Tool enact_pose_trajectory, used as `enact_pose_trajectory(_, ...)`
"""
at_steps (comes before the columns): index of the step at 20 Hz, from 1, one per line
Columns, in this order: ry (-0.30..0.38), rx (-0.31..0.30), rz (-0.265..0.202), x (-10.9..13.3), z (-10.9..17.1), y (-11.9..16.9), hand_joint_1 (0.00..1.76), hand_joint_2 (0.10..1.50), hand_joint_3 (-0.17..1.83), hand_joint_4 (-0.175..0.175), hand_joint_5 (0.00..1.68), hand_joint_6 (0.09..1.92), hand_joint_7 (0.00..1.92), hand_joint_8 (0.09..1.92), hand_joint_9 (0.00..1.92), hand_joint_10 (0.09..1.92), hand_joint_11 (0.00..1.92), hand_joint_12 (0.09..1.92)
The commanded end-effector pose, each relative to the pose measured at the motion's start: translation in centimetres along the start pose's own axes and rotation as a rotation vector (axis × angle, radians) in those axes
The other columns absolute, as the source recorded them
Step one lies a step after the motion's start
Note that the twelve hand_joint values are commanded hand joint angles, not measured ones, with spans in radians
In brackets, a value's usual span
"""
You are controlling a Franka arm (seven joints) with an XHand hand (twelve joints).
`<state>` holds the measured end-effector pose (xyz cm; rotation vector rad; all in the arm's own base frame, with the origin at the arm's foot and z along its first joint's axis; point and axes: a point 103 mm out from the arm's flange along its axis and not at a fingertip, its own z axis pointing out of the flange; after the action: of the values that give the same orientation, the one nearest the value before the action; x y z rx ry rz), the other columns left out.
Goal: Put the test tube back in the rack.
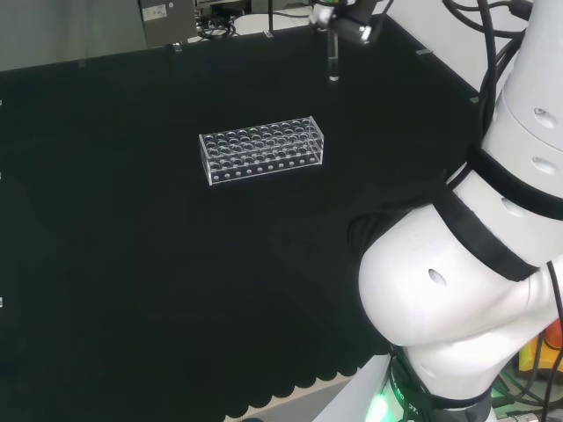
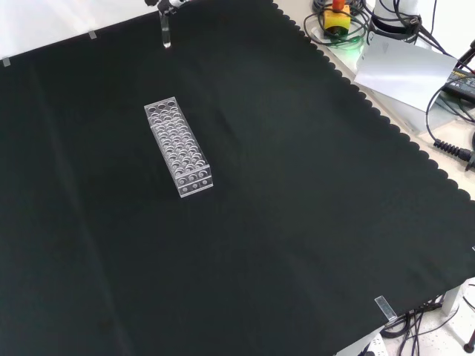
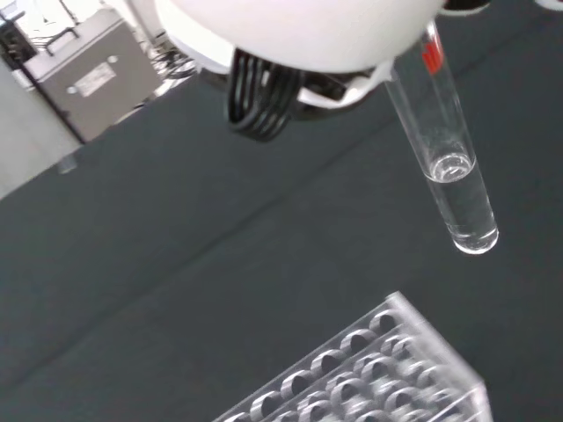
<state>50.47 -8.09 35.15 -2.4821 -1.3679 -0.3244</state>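
A clear test tube (image 1: 332, 58) hangs upright from my hand (image 1: 348, 19) at the far edge of the cloth in the head view. The hand is shut on the tube's top. In the wrist view the tube (image 3: 449, 163) holds a little clear liquid at its rounded bottom and carries a red mark near the top, below the blurred white hand (image 3: 299, 26). The clear plastic rack (image 1: 262, 149), with several rows of holes, lies on the cloth, nearer than the tube and to its left. In the front view the tube (image 2: 165, 33) hangs above and beyond the rack (image 2: 178, 147); the rack's corner (image 3: 378, 374) lies below the tube.
My arm's white links (image 1: 457, 281) stand at the right of the head view. Cables and a yellow box with a red button (image 2: 338, 16) sit off the cloth's scalloped edge. A grey cabinet (image 3: 84, 75) stands beyond the bench.
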Motion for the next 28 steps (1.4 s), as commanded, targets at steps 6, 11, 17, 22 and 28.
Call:
enact_pose_trajectory(6, 0.071, 0.070, -0.074, 2.7, 5.4, -1.3, 1.23, 0.61, 0.71, -0.175, 1.33, 0.57, 1.72, 0.51, 1.63, 0.70, 1.26, 0.92)
enact_pose_trajectory(11, 0.106, 0.085, -0.076, 2.3, 7.4, -0.5, 1.23, 0.61, 0.71, -0.175, 1.33, 0.57, 1.72, 0.52, 1.63, 0.70, 1.26, 0.92)
enact_pose_trajectory(17, 0.130, 0.104, -0.079, 2.6, 9.7, 0.1, 1.23, 0.61, 0.71, -0.175, 1.33, 0.57, 1.72, 0.52, 1.63, 0.70, 1.26, 0.92)
enact_pose_trajectory(22, 0.130, 0.118, -0.084, 2.8, 11.1, 0.8, 1.23, 0.61, 0.71, -0.175, 1.33, 0.57, 1.72, 0.52, 1.63, 0.70, 1.25, 0.92)
enact_pose_trajectory(28, 0.120, 0.125, -0.078, 2.6, 12.5, 1.8, 1.23, 0.61, 0.71, -0.175, 1.33, 0.57, 1.72, 0.52, 1.63, 0.70, 1.25, 0.92)
